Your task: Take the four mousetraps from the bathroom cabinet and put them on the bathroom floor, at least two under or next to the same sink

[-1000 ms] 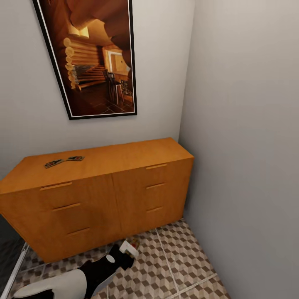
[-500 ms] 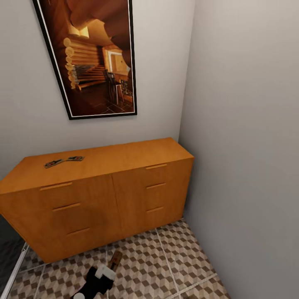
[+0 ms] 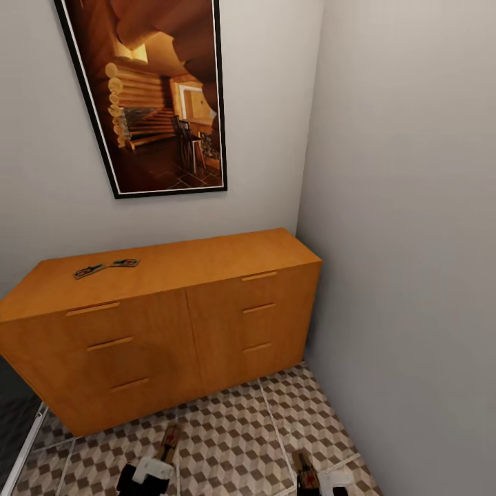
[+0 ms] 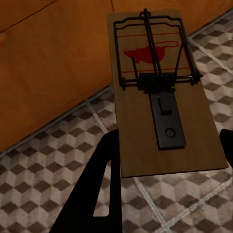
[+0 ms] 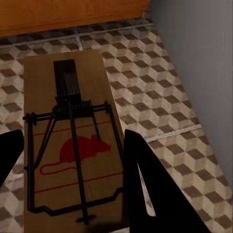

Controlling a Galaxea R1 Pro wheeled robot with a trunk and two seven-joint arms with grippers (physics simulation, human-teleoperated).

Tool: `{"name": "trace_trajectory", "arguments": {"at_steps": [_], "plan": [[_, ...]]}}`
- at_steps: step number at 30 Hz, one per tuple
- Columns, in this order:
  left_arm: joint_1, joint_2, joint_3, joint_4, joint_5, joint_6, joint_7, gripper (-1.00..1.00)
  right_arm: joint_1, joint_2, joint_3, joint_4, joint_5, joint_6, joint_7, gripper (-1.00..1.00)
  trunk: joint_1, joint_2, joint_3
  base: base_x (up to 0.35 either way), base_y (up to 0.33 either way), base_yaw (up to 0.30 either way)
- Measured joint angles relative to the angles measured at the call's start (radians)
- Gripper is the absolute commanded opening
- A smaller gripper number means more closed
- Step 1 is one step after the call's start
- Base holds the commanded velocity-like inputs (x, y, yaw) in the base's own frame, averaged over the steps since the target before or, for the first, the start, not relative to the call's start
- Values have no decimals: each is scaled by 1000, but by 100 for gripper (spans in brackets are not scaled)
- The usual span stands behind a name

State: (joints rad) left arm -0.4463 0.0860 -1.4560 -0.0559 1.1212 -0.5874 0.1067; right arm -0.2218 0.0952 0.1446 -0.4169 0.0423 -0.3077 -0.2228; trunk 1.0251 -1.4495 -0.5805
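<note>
Overall light: soft, even, moderately bright; no visible lamp.
Walls: pale grey wall (image 3: 406, 207) shades smoothly, the corner slightly darker.
Shadows: faint; a dim band lies under the cabinet (image 3: 172, 331) where it meets the bathroom floor (image 3: 234, 441).
Glare: a mild sheen on the framed picture (image 3: 151, 96); no hard highlights elsewhere.
Sharpness: head view slightly soft, with compression smear on the tiles; wrist views crisper on each mousetrap (image 4: 160, 92) (image 5: 73, 145).
Distortion: wide-angle lean in the head view, the verticals tilting outward.
Dark areas: gripper fingers (image 4: 97, 189) (image 5: 155, 189) render as near-black silhouettes without detail.
</note>
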Motion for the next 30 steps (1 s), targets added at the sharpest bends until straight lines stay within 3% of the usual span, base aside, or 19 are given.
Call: {"name": "trace_trajectory", "arguments": {"at_steps": [2, 4, 9, 16, 30], "plan": [[6, 0, 0, 1, 21, -15, 0, -100, 0, -1, 0, -18, 2, -1, 0, -100, 0, 0, 0, 0, 0, 0], [18, 3, 2, 2, 66, -33, 1, -100, 0, -2, 1, -33, 3, -9, 0, -100, 0, 0, 0, 0, 0, 0], [51, 16, 1, 7, 111, -95, 3, -100, 0, -9, 1, -41, 5, -39, 0, -100, 0, 0, 0, 0, 0, 0], [76, 19, -1, 8, 117, -152, 4, -100, 0, -22, 1, -43, 6, -52, 0, -100, 0, 0, 0, 0, 0, 0], [80, 16, -1, 8, 118, -152, 5, -100, 0, -23, 1, -39, 6, -73, -1, -100, 0, 0, 0, 0, 0, 0]]}}
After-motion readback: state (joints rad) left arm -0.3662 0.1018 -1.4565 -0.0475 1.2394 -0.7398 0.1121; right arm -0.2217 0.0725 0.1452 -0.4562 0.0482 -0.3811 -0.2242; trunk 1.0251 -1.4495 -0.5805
